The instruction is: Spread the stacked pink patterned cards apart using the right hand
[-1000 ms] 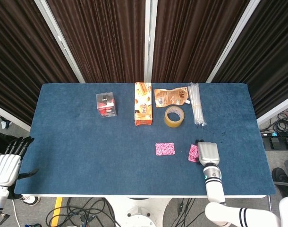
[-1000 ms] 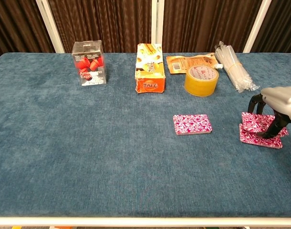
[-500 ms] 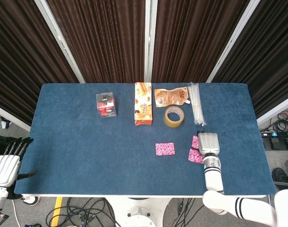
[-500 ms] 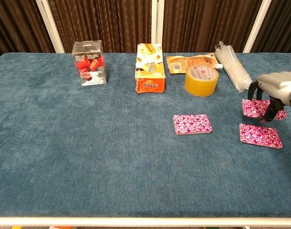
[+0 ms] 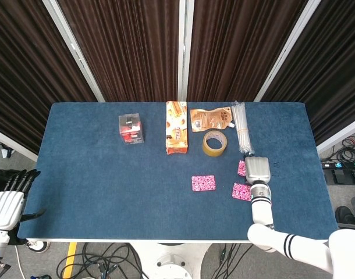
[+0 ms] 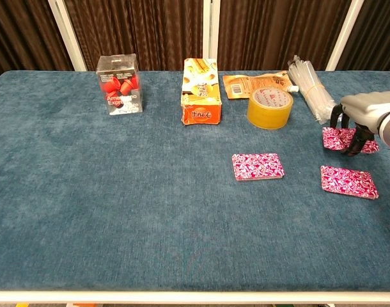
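Pink patterned cards lie at three spots on the right half of the blue bench (image 5: pixel 107 192). One card (image 6: pixel 257 166) rests alone near the middle, in front of the tape roll (image 6: pixel 269 107). A second card (image 6: pixel 349 181) lies flat to its right, close to the front-right area, apart from the others. A third card (image 6: pixel 339 138) sits further back, just in front of the bundle of clear straws (image 6: pixel 313 96); the right hand (image 6: pixel 361 115) hangs over it with dark fingertips (image 6: pixel 355 143) pointing down onto its surface, gripping it between thumb and fingers, fingers slightly apart. In the head view this hand (image 5: pixel 257 170) covers most of that card, leaving only its left edge visible. Left hand (image 5: pixel 7 200) stays off the bench at the lower left, fingers extended, holding nothing. Along the back stand a clear box of red items (image 6: pixel 119 83), an orange carton (image 6: pixel 201 91) and an orange pouch (image 6: pixel 251 84).
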Controlling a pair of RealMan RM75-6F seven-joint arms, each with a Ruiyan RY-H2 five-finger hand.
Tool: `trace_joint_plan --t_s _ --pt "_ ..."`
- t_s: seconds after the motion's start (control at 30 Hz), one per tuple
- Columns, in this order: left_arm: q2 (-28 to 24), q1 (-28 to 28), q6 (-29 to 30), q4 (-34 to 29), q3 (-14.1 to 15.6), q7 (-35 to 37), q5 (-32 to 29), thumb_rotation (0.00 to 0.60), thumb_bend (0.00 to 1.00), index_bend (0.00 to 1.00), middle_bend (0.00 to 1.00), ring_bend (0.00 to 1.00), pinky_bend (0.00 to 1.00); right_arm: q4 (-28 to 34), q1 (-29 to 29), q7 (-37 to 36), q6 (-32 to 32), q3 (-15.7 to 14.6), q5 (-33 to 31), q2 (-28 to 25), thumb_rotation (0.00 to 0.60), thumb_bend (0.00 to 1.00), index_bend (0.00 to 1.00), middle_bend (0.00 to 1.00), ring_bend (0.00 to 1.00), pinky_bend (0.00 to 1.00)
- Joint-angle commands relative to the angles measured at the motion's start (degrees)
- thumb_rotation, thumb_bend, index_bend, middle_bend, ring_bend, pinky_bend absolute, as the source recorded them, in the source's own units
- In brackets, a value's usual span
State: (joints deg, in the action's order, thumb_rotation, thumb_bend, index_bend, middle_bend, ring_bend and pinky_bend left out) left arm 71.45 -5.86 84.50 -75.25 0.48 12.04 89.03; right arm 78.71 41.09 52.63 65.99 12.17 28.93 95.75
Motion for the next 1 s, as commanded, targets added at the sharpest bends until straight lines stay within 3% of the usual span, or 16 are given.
trace_joint_plan --t_s 0.03,0.5,0.83,1.0 --pt "0.0 0.1 0.2 0.1 0.0 0.2 0.0 0.6 0.0 0.1 0.07 0.0 0.1 -0.9 0.2 -0.4 -0.8 0.0 -0.4 0.6 0.6 0.26 0.46 0.44 0.68 0.77" --pt "0.2 0.2 0.1 0.8 -0.1 1.0 -0.1 0.6 0.0 0.1 0.07 0.0 0.1 -2.7 0.6 -0.7 -2.3 -0.5 -0.4 1.4 0.6 0.23 0.28 0.28 0.68 0.77" --pt "0.0 0.0 0.0 0.6 -0.2 0.8 0.0 0.6 0.0 0.1 0.07 0.0 0.1 2.8 -0.2 -2.4 -1.2 -0.6 1.4 -1.4 0.6 0.21 0.24 0.24 0.67 0.77" --pt "0.0 -0.1 0.0 0.3 -0.2 0.5 0.1 0.6 0.0 0.1 0.07 0.0 0.1 10.3 -1.7 -4.3 3.0 -1.4 6.9 -5.1 0.6 0.21 0.24 0.24 0.67 0.77"
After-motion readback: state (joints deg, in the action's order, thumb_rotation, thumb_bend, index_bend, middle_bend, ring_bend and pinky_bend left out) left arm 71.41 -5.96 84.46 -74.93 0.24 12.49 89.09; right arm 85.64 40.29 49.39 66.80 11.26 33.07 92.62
